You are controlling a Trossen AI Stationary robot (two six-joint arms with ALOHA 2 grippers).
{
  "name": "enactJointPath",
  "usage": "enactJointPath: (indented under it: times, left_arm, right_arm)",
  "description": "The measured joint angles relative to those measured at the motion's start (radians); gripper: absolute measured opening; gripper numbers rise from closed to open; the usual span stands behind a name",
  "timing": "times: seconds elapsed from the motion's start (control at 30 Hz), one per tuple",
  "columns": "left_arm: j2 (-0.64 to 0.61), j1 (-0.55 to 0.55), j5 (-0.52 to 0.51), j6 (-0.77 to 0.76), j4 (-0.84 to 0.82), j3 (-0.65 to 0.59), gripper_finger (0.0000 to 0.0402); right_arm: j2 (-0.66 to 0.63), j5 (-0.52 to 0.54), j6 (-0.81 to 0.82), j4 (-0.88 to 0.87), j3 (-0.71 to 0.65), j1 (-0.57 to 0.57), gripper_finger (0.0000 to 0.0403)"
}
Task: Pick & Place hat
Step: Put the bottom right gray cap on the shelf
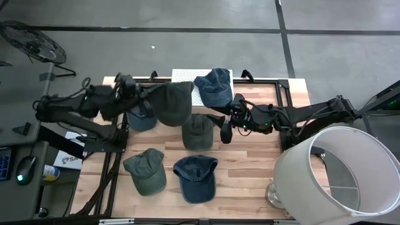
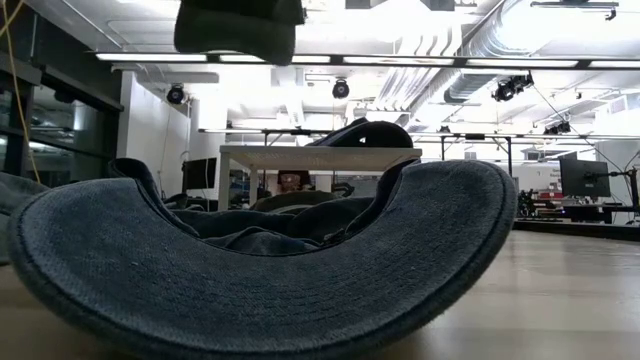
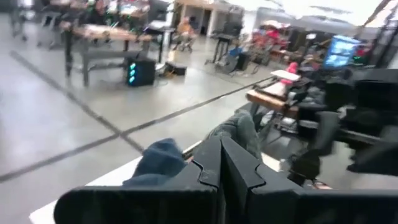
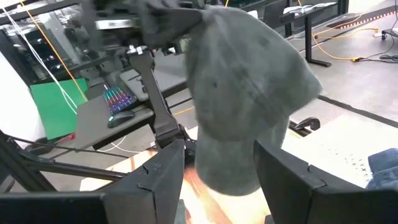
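Observation:
A dark grey-green hat [image 1: 173,103] hangs in the air above the table's far left, with my left gripper [image 1: 142,97] shut on it. From the right wrist it shows as a grey hat [image 4: 249,93] ahead of my right gripper [image 4: 217,177]. My right gripper [image 1: 222,127] stands open over the table's middle, apart from that hat, with nothing between its fingers. On the table lie a blue hat [image 1: 140,119] below the left gripper, an olive hat [image 1: 199,131], a green hat [image 1: 145,170] and a blue hat [image 1: 195,178]. Another blue hat [image 1: 214,86] lies on a white board [image 1: 182,76]. My left gripper holds the grey-green hat by its edge [image 4: 177,25] on the side toward the table's left, coming at it about level from that side. The gripper's own body hides the exact place. The hat hangs below and beside the fingers [image 3: 211,165], lifted clear of the table.
A large white lampshade [image 1: 337,175] stands at the near right corner. A black frame [image 1: 284,94] runs along the table's far right. The near blue hat's brim [image 2: 260,280] fills the low view. Bare wood [image 1: 250,175] shows between the near hats and the lampshade.

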Motion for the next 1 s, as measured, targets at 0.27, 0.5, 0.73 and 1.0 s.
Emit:
enactJointPath:
  times: [0.27, 0.5, 0.73, 1.0]
  left_arm:
    - [0.031, 0.301, 0.337, -0.079, -0.014, 0.004, 0.0000]
    - [0.105, 0.487, 0.600, -0.131, 0.047, 0.004, 0.0000]
    - [0.185, 0.591, 0.837, -0.174, 0.121, 0.004, 0.0000]
    - [0.254, 0.655, 0.886, -0.153, 0.115, 0.004, 0.0000]
  right_arm:
    - [0.000, 0.000, 0.000, 0.000, 0.000, 0.000, 0.0186]
    - [0.000, 0.000, 0.006, -0.007, 0.000, 0.000, 0.0186]
    - [0.000, 0.000, 0.007, -0.015, 0.000, 0.000, 0.0186]
    - [0.001, 0.005, 0.026, -0.048, 0.000, 0.000, 0.0186]
